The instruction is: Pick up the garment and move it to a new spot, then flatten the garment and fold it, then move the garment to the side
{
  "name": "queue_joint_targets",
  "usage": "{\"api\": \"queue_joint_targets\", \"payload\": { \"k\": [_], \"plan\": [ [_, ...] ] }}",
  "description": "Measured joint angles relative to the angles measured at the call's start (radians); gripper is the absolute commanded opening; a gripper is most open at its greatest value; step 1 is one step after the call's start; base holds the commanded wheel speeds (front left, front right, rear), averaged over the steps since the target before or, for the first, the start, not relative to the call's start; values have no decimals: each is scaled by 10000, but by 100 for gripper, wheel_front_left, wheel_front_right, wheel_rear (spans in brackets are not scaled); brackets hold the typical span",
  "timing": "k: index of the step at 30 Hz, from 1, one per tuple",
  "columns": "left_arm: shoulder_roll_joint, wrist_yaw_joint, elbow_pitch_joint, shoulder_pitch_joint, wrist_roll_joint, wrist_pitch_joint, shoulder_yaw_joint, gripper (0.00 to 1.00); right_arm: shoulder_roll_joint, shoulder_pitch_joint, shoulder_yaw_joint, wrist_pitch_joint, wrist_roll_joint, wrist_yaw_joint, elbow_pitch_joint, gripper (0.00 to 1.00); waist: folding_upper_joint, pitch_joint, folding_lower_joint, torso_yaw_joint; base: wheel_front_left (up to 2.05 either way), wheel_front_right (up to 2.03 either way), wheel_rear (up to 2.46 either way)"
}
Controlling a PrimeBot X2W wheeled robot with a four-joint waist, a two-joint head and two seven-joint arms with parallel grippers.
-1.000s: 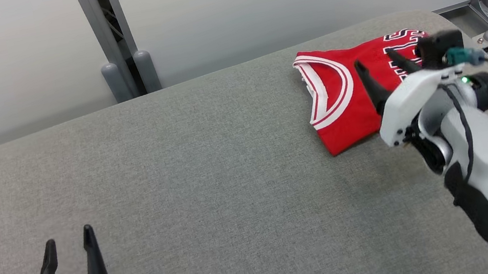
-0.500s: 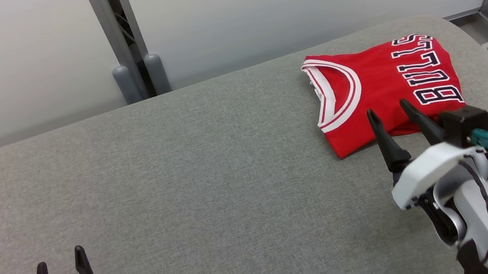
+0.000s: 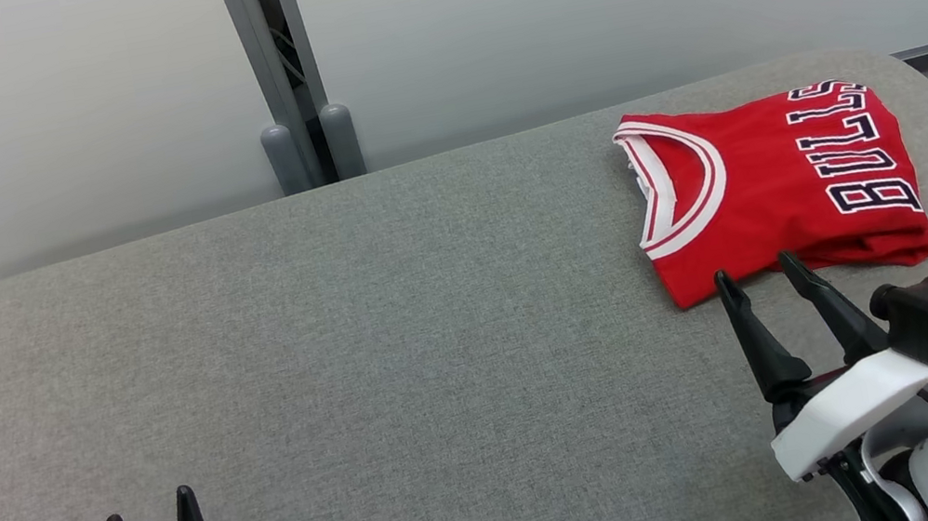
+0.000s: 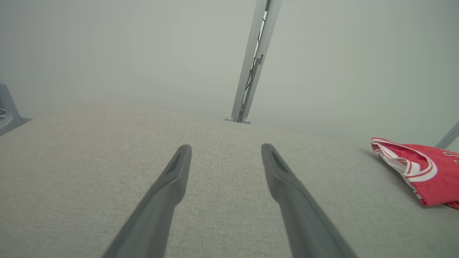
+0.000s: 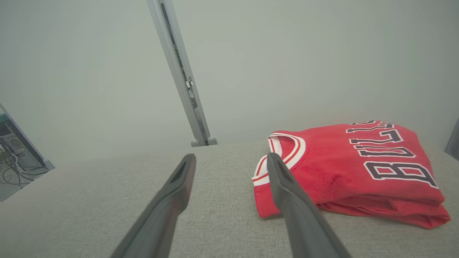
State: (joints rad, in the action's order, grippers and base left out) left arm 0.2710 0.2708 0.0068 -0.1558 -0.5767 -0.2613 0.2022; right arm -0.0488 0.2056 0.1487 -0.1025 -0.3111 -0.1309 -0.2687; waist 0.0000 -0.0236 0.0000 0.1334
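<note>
Right jaws spread wide, holding nothing, tips just beside the near edge of the folded red jersey (image 3: 777, 184). It lies flat on the grey padded table (image 3: 401, 337), ahead of those jaws and a touch to their right. Left jaws wide and empty too, over bare table, with the jersey well off to their right.

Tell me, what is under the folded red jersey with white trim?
The folded red jersey lies on the grey woven fabric surface, which shows all around it. Stacked red layers peek out along its near edge. The patch directly beneath it is covered, so it cannot be seen.
</note>
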Motion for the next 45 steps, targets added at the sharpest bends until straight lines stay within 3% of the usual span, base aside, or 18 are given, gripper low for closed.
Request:
{"api": "queue_joint_targets", "payload": {
  "k": [13,33,34,39,45],
  "plan": [
    [73,205,-378,-12,134,17,35,100,0,-595,-88,585,25,0,961,100,0,30,1,-171,0,0,0],
    [226,403,-564,-11,213,276,159,100,0,-654,-280,476,184,2,823,100,0,78,0,-153,0,0,0],
    [234,399,-564,-9,215,291,180,0,-2,-650,-303,445,213,2,807,0,0,81,0,-146,0,0,0],
    [-123,387,-92,-117,182,337,357,0,98,-1140,-259,451,151,0,313,0,0,84,0,-151,0,0,0],
    [-286,90,63,-118,-660,560,128,0,98,-1172,-355,577,-871,0,201,0,0,89,0,-208,0,0,0]
  ]
}}
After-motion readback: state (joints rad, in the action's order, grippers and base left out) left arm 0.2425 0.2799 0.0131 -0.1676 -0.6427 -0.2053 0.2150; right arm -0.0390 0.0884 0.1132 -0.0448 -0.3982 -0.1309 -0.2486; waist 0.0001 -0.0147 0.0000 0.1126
